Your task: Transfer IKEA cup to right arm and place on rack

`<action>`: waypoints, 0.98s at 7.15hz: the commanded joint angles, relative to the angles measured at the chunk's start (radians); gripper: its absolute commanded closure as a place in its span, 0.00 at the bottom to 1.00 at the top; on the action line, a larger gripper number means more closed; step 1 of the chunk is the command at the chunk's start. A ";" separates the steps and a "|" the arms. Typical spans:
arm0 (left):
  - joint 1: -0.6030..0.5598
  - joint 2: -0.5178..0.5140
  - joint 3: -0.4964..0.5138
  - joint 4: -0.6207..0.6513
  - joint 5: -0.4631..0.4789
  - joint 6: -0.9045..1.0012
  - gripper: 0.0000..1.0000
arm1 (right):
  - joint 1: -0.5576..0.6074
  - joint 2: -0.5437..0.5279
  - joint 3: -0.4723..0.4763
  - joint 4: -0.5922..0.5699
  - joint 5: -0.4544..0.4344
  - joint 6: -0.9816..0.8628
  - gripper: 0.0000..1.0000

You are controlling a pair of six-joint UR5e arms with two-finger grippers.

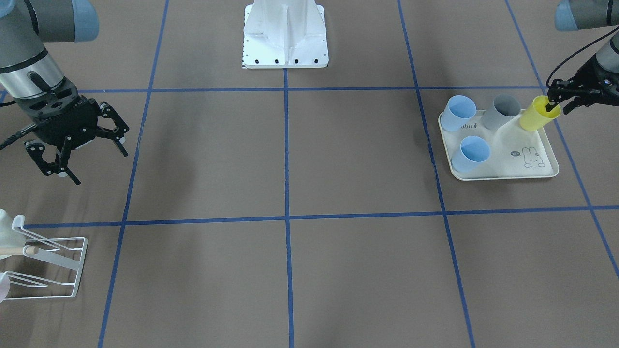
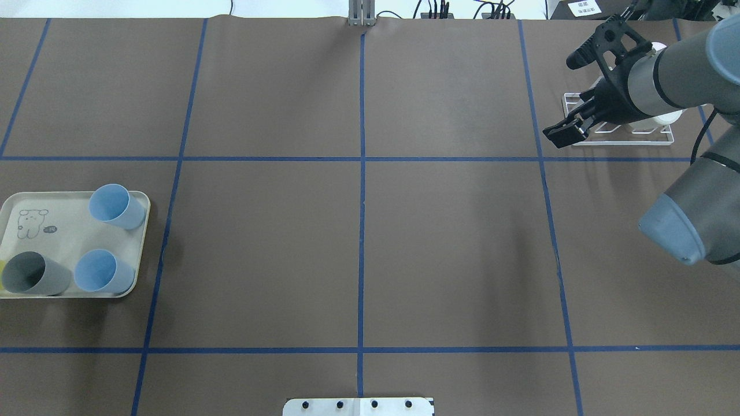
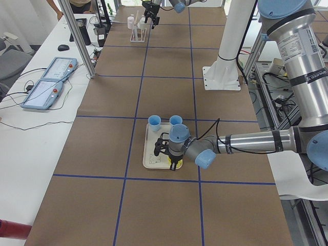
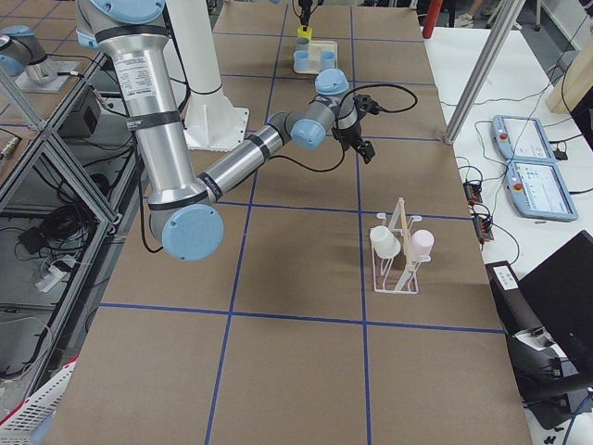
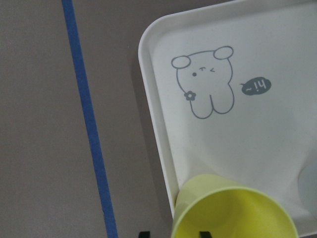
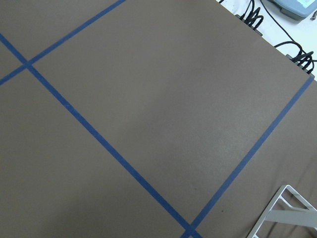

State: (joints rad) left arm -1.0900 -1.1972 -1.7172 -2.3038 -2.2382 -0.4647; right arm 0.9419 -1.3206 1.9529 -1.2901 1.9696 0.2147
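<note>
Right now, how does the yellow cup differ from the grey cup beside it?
The yellow cup is at the corner of the tray, with the left end effector straddling its rim; the grey cup is further along that edge, and nothing touches it. Colour differs. Both are open-side up.

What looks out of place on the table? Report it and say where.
Nothing is spilled, tipped or damaged. The blue cups and grey cup stand upright on the tray. The yellow cup at the tray's corner has the left gripper straddling its rim, which fits a pickup.
</note>
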 commanded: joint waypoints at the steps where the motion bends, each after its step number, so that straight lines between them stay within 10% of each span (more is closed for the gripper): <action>1: -0.002 -0.016 -0.002 0.001 -0.070 -0.002 1.00 | 0.000 0.003 0.001 0.000 0.000 -0.002 0.00; 7: -0.237 -0.141 -0.065 0.123 -0.095 -0.011 1.00 | -0.008 0.021 0.003 0.012 -0.014 0.000 0.00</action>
State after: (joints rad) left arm -1.2788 -1.2749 -1.7446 -2.2616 -2.3318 -0.4690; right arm 0.9373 -1.3043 1.9553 -1.2783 1.9580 0.2135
